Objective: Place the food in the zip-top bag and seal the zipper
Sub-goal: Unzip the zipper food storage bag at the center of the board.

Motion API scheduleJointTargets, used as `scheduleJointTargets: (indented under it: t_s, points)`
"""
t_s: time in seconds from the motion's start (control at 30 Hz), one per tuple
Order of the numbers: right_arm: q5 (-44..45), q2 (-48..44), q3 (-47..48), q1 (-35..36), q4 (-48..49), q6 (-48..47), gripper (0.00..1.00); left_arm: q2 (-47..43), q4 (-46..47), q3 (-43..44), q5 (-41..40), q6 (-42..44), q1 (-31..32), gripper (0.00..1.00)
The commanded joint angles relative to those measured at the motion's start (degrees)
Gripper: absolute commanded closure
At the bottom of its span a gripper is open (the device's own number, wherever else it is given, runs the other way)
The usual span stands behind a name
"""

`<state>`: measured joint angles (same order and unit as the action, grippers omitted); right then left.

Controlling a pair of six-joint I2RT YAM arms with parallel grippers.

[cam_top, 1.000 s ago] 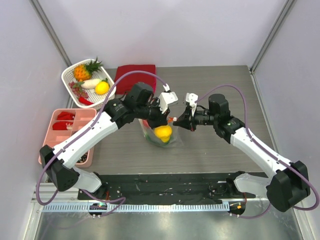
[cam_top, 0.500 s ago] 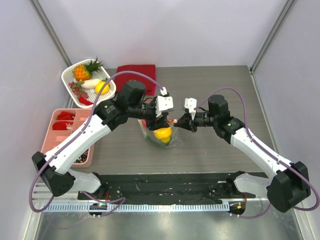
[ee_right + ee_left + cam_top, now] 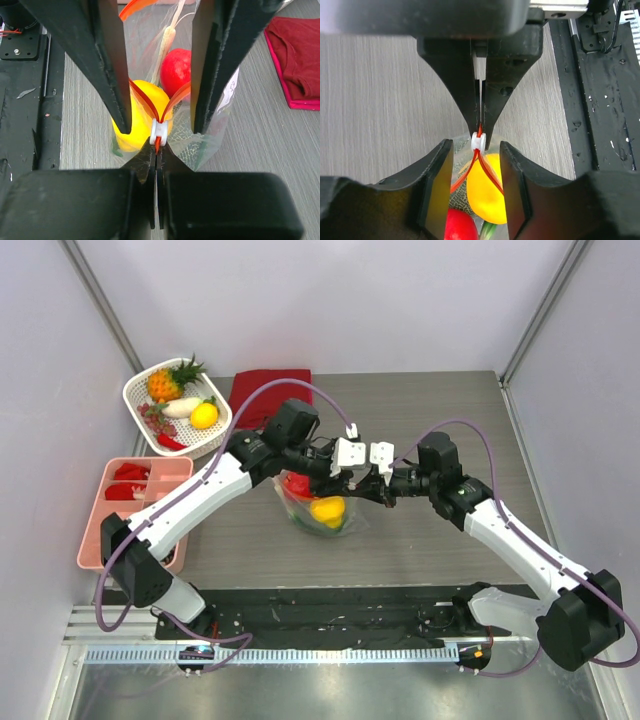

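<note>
The bag (image 3: 318, 512) stands mid-counter (image 3: 430, 410), holding the citrus (image 3: 142, 131) and apple (image 3: 175, 70). The right claw (image 3: 156, 146) is pressed together on the end of the zipper (image 3: 135, 7), just beside the white slider (image 3: 159, 132). The left claw (image 3: 476, 165) faces it, spread, with one finger on each side of the slider and the zipper's two parted strips, gripping nothing. Beyond the slider the bag's mouth gapes.
</note>
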<state>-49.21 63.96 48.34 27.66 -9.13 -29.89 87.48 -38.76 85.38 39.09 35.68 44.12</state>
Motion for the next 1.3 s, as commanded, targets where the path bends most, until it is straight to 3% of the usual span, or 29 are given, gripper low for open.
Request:
scheduleJointTargets:
  t_s: [0.0, 0.27, 0.9, 1.27]
  points:
    - [-0.36, -1.74, 2.64, 0.38, 0.69, -1.66, 0.99, -0.29, 2.99, 2.42, 2.30, 0.53, 0.71, 0.57]
    - [0.25, -2.18, 2.47, 0.38, 0.25, -1.23, 0.99, -0.91, -0.60, 1.63, 1.35, 2.81, 0.88, 1.00]
    - [3.95, -5.78, 0.01, -0.15, -0.28, -0.34, 0.99, -3.37, -12.21, 0.40, -5.78, 10.72, -6.58, 1.00]
    - [5.88, -7.89, -1.66, -4.19, -1.60, -0.52, 0.99, -6.18, -19.24, 0.57, -7.45, 16.52, -16.59, 1.00]
